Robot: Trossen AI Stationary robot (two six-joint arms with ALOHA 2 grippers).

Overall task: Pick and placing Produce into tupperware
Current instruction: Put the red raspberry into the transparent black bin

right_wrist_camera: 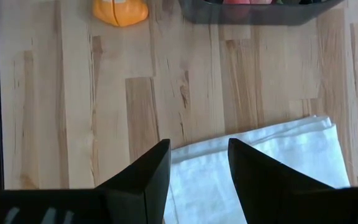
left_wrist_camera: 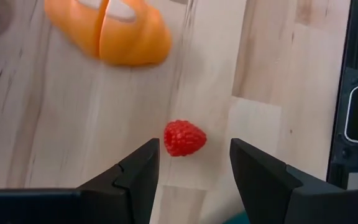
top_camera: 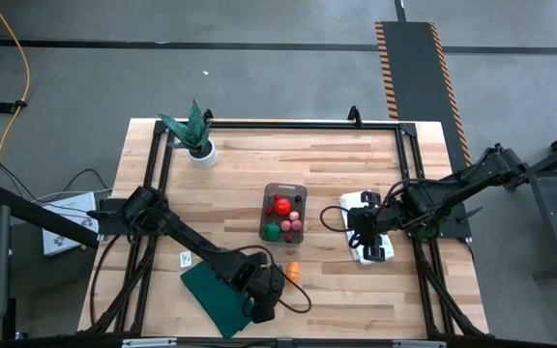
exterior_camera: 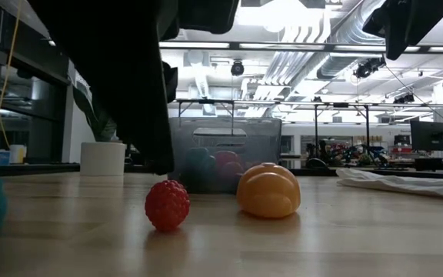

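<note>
On the wooden table [top_camera: 356, 164], one raspberry [left_wrist_camera: 184, 138] and one orange piece [left_wrist_camera: 107, 31] lie before the left tool [left_wrist_camera: 194, 163], its jaws apart and empty.

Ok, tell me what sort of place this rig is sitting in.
Probably an industrial lab or workshop. The low view shows exposed ceiling ducts and desks with monitors behind the butcher-block table; from above, bare concrete floor with a hazard-striped ramp.

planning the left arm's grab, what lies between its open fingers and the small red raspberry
Only bare wooden table: in the left wrist view, the left gripper hangs open just short of the small red raspberry.
</note>
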